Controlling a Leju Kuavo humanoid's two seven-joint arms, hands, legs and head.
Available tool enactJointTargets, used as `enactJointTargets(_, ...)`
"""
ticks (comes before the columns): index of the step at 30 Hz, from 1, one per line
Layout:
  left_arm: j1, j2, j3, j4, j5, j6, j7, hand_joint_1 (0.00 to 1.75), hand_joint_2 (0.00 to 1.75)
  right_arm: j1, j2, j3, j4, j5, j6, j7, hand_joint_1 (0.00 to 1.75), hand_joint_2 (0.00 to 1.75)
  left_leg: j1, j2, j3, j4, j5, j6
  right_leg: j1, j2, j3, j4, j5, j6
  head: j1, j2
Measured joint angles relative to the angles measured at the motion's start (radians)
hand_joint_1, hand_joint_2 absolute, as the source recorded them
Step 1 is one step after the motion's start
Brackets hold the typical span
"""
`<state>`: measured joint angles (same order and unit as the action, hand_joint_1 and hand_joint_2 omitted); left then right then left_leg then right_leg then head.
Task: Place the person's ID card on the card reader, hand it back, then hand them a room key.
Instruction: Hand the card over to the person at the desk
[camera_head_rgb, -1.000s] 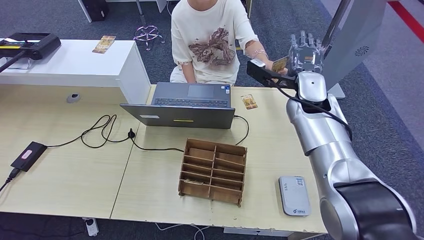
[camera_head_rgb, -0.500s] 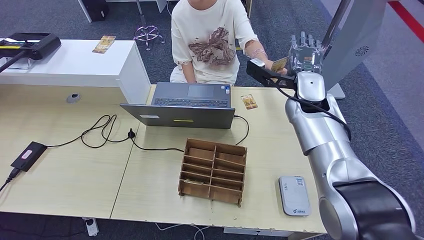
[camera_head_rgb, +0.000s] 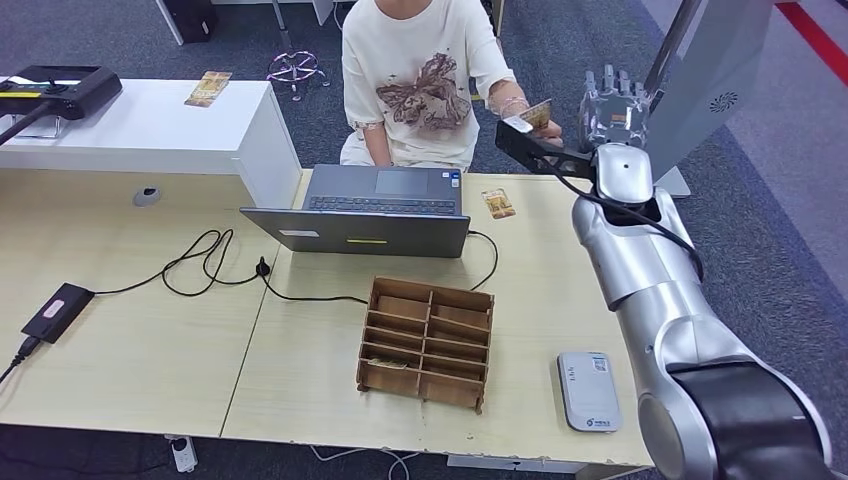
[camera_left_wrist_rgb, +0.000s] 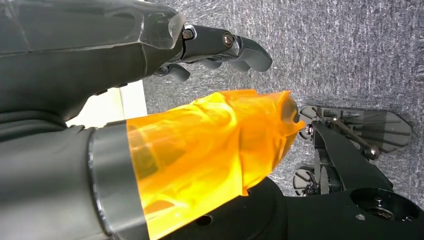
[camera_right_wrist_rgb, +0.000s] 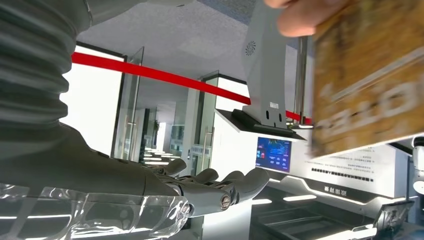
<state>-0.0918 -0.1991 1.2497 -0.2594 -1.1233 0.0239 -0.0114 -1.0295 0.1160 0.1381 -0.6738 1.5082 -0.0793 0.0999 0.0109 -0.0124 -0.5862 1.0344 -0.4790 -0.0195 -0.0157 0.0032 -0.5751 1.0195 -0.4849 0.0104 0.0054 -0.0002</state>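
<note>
Laptop (camera_head_rgb: 375, 210) sat at the desk's far side, second card (camera_head_rgb: 498, 204) just right of it. Person's hand (camera_head_rgb: 525, 112) held the ID card (camera_head_rgb: 537, 113) left of the raised right hand (camera_head_rgb: 610, 100), fingers spread, empty. Card reader (camera_head_rgb: 588, 390) lay near right.

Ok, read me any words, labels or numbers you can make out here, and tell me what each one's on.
No text here is legible.
On the raised card: pale lettering, blurred.
On the card reader: small print, too small to read.
On the laptop: stickers, too small to read.
On the kiosk screen: blurred.
</note>
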Motion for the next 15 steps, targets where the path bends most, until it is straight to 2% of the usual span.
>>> enactJointTargets(9, 0.0, -0.001, 0.0, 0.0, -0.001, 0.004, 0.006, 0.0, 0.0, 0.006, 0.0, -0.002, -0.024, 0.002, -0.017, -0.025, 0.0, 1.75, 0.0, 0.0, 0.0, 0.0, 0.0, 0.0, 0.0, 0.0, 0.0, 0.0, 0.0, 0.0, 0.0, 0.0)
enactJointTargets(15, 0.0, -0.007, 0.001, 0.0, 0.003, 0.009, 0.008, 0.0, 0.0, 0.037, 0.0, -0.002, -0.113, -0.003, -0.037, -0.062, 0.0, 1.75, 0.0, 0.0, 0.0, 0.0, 0.0, 0.0, 0.0, 0.0, 0.0, 0.0, 0.0, 0.0, 0.0, 0.0)
